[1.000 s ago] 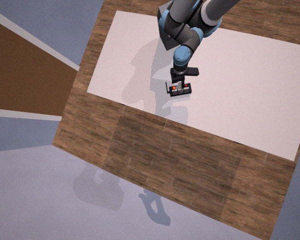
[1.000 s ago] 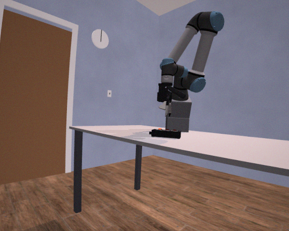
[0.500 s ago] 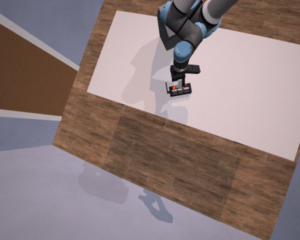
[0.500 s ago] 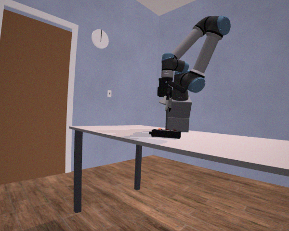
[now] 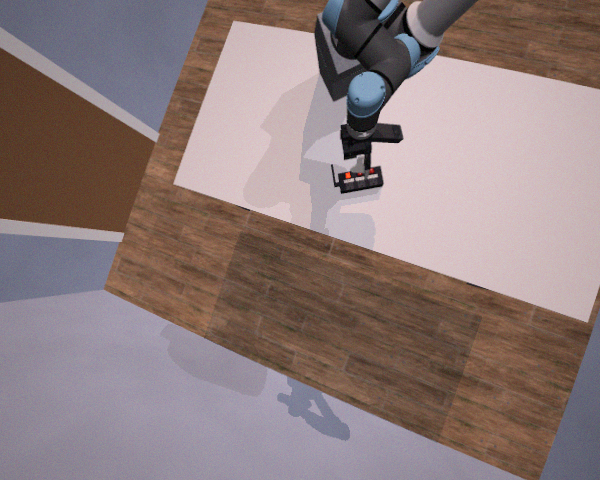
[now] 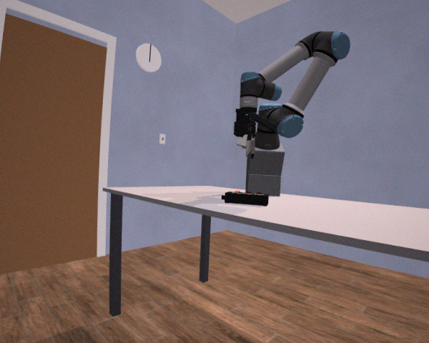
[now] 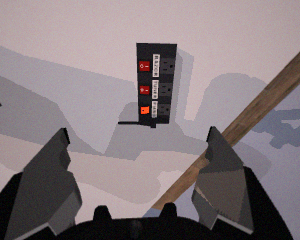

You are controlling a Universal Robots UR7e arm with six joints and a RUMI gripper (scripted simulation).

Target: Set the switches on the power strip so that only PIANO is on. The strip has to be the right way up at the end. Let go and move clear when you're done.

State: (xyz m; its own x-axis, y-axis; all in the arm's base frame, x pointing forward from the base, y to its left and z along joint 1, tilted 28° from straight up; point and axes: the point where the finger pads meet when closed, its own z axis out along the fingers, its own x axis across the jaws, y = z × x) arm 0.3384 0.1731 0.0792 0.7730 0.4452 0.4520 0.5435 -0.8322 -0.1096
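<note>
Desk (image 6: 354, 216): white top, the landmark for everything below. Arm's grey base block (image 6: 264, 171) stood toward the far side of the desk, elbow folded high above it.

Power strip (image 7: 156, 84): black, lay flat on the desk just in front of the base block, sockets and switches facing up, so right way up. A short black stub stuck out at one end.

Tool (image 7: 137, 145): hung well above the strip, clear of it, jaws spread wide, nothing between them.

Switches: three red rockers in a row beside white labels. The end one nearest the stub (image 7: 144, 110) looked brighter orange than the other two (image 7: 144, 66). Labels too small to read; could not tell which was PIANO.

Risks, as judged: pressing the wrong rocker through a misread label; wide jaws catching two rockers at once; an off-centre push sliding or tipping the light strip on the smooth desk.
</note>
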